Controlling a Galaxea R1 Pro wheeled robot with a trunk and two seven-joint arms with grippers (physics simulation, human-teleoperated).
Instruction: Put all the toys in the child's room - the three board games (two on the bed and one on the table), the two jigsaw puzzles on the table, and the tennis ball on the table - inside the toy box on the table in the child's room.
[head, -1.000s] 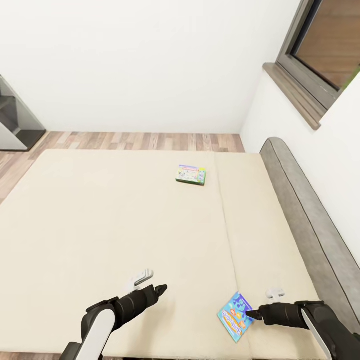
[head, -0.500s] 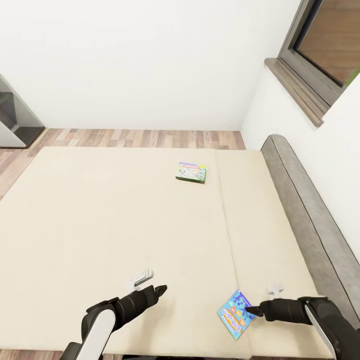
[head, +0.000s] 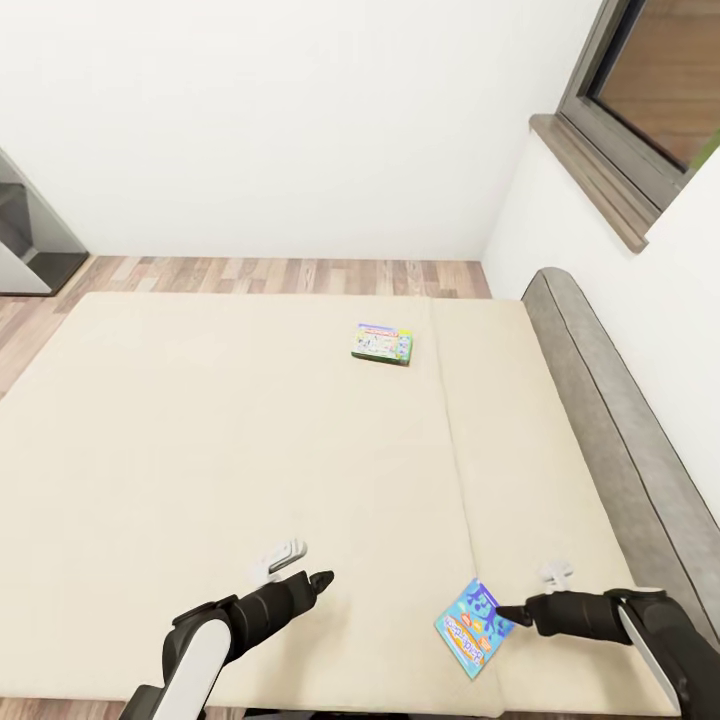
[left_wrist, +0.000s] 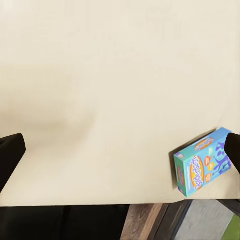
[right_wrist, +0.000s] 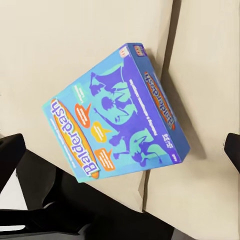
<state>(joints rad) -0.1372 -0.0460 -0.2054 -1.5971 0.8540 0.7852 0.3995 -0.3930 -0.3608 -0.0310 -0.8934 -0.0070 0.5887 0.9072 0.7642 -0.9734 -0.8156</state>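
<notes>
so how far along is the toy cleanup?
Nothing looks packed yet. Both board games lie on the bed: the blue Balderdash box by its near edge and the green-edged box near the far edge. The right gripper, open, sits beside the Balderdash box without holding it; the left gripper is empty.

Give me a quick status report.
Both grippers open, empty. Right gripper beside blue board game at bed edge. Second game near far edge. Nothing blocking.
</notes>
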